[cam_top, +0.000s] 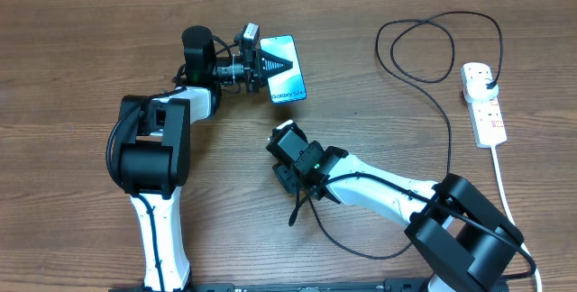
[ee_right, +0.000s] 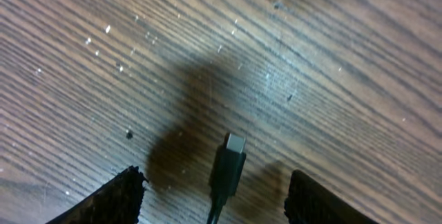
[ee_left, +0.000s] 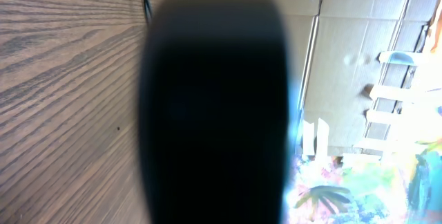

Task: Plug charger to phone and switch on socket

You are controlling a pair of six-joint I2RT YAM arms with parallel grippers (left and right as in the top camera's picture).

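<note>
The phone, with its light-blue screen, is held tilted at the back of the table by my left gripper, which is shut across its middle. In the left wrist view the phone is a blurred black slab that hides the fingers. My right gripper is low over the table in the middle. In the right wrist view its fingers are wide apart. The charger's black connector tip lies between them, touching neither. The black cable loops back to its plug in the white socket.
The socket's thick white cord runs down the right side toward the front edge. The black cable loops wide across the back right and curves under my right arm. Cardboard boxes stand beyond the table.
</note>
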